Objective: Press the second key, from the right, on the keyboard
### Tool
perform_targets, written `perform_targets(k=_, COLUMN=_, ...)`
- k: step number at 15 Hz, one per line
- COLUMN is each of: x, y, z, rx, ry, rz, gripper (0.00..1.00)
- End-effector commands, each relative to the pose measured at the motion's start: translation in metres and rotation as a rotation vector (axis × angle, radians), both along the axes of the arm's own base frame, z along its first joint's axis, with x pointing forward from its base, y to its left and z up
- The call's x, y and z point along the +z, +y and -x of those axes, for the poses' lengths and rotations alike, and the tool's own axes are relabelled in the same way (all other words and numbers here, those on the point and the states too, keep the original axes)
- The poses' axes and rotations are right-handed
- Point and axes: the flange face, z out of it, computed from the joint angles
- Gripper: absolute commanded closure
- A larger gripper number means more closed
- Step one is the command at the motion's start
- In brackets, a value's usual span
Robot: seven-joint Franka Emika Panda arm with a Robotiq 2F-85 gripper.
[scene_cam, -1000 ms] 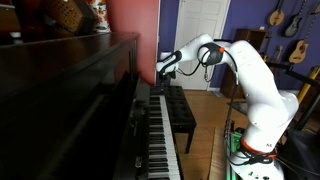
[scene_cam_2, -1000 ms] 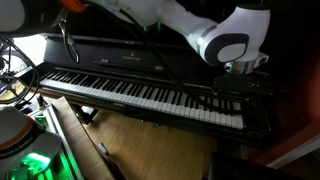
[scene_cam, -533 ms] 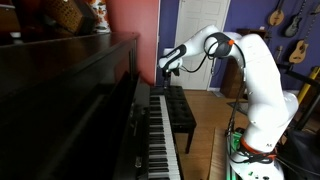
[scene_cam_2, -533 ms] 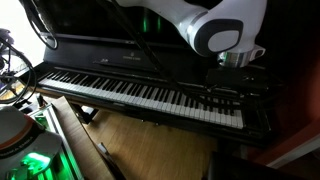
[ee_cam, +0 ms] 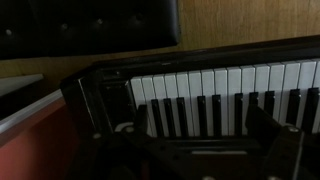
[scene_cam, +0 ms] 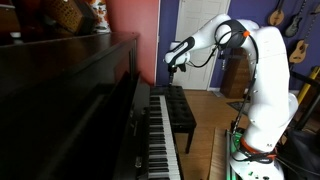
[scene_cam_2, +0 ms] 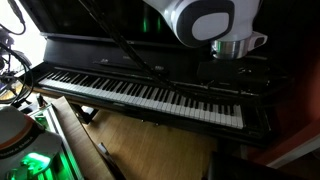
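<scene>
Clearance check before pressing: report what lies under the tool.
Under the tool, the end keys of the keyboard show in the wrist view; the tool's dark body covers their lower ends.

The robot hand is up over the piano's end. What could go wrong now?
The hand hangs above the keyboard, where keys sit tightly side by side, so it might press the wrong one or two together. It could also bump the piano's dark end block beside the last keys.
</scene>
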Motion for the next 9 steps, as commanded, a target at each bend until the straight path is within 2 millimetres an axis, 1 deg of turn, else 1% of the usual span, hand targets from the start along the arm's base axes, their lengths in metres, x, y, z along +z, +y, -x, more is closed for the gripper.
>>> perform_targets(k=1, x=0.005, y=-0.001, z=0.006, rx=-0.005, ry=-0.008, rz=0.006, gripper=0.00)
perform_targets(k=4, x=0.012, y=0.001, z=0.018, rx=-0.014, ry=-0.016, rz=0.011, gripper=0.00)
perform_targets(k=9, x=0.011, y=0.004, z=0.019, rx=-0.011, ry=-0.015, rz=0.010, gripper=0.00)
